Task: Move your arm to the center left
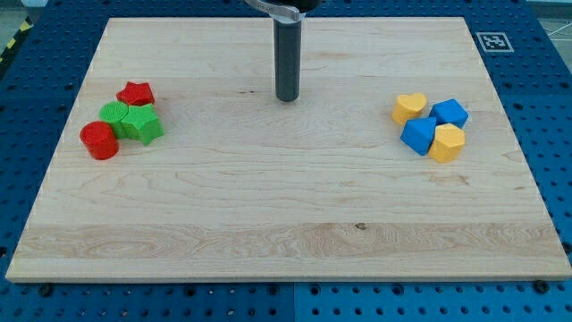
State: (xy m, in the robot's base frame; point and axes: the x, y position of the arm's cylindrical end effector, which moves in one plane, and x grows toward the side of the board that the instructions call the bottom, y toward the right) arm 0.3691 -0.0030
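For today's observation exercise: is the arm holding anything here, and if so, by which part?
Nothing is held. The arm ends in a bare rod; my tip rests on the board, apart from every block, between the red-green cluster at the view's left and the yellow-blue cluster at the right.

Pale wooden board (pixel 286 224) on blue perforated table (pixel 545 98).

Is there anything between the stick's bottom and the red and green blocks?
No. In the camera view only bare wood lies between my tip and the nearest one, the red star block. The other blocks sit far off at the view's right.
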